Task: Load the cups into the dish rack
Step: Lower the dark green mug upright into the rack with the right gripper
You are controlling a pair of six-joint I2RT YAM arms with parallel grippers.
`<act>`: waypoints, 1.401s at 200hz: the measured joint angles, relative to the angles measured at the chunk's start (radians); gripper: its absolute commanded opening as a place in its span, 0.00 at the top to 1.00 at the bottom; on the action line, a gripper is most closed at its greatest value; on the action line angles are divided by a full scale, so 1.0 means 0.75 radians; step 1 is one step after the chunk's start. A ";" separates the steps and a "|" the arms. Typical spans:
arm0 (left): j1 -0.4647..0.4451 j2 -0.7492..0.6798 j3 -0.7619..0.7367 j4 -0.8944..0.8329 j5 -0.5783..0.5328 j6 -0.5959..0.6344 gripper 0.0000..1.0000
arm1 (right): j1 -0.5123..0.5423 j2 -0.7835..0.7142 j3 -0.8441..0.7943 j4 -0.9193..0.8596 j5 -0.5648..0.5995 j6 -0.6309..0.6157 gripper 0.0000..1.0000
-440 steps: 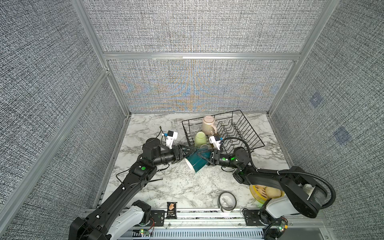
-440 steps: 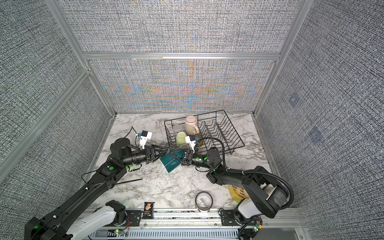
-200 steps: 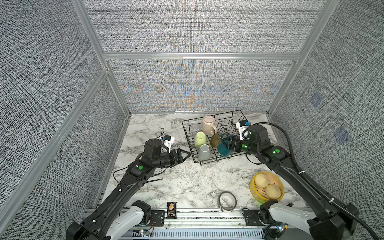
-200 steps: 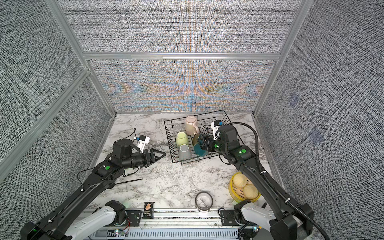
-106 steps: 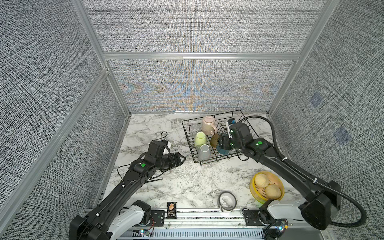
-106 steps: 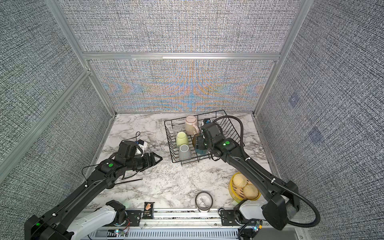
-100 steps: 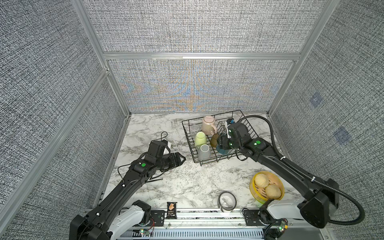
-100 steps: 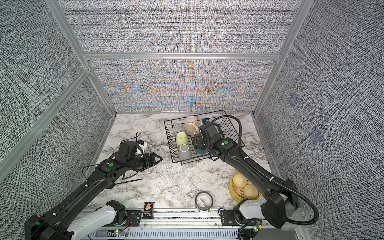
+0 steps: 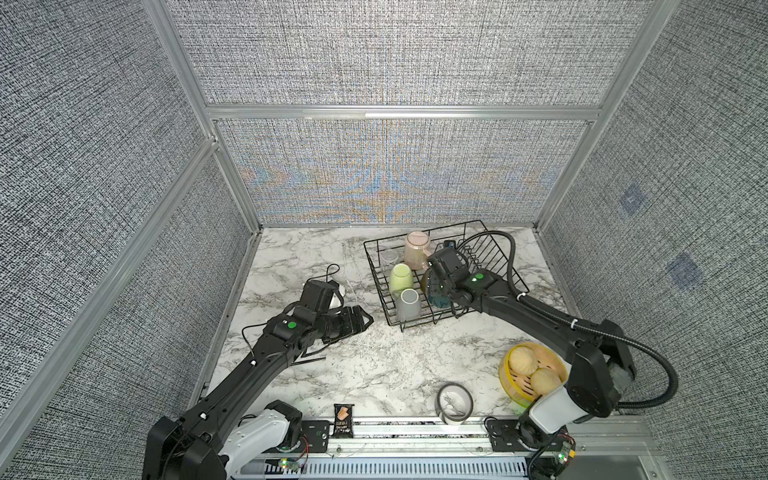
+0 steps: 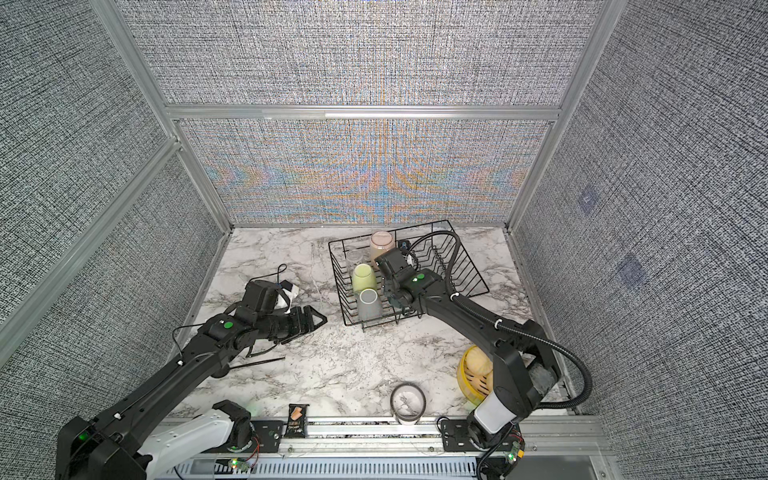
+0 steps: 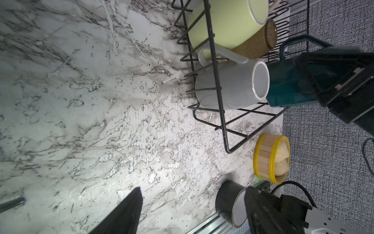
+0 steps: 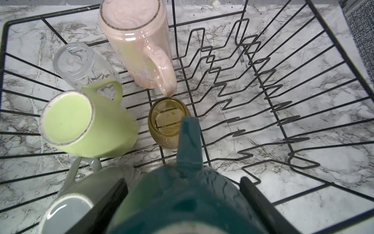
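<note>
The black wire dish rack [image 9: 492, 253] stands at the back right of the marble table. In its left part sit the pink mug [image 9: 416, 251], the small clear glass [image 9: 390, 255], the pale green mug [image 9: 401, 277], the grey mug [image 9: 408, 303] and the amber tumbler [image 12: 168, 121], all bottom up. My right gripper [image 9: 440, 291] reaches into the rack, shut on the dark teal mug [image 12: 182, 202]. That mug hangs right beside the grey mug, its handle toward the tumbler. My left gripper [image 9: 365, 322] stands open and empty over bare table left of the rack.
A yellow basket of buns [image 9: 534, 374] sits at the front right, under the right arm. A grey tape ring [image 9: 453, 403] and a small snack packet [image 9: 343, 415] lie at the front edge. A thin black rod [image 9: 307, 361] lies under the left arm.
My right gripper has carried the dark teal mug from in front of the rack to beside the grey mug. The left gripper has drawn back slightly from the rack, still open.
</note>
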 measured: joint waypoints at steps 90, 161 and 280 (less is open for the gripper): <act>0.000 0.054 0.018 -0.002 0.032 0.037 0.18 | 0.041 0.177 0.048 -0.002 0.173 0.245 0.62; 0.000 0.048 0.008 -0.016 0.040 0.041 0.18 | 0.072 0.111 0.012 -0.078 0.260 0.327 0.62; 0.000 -0.017 0.017 -0.080 -0.045 0.062 0.18 | 0.080 0.225 -0.006 -0.050 0.249 0.392 0.52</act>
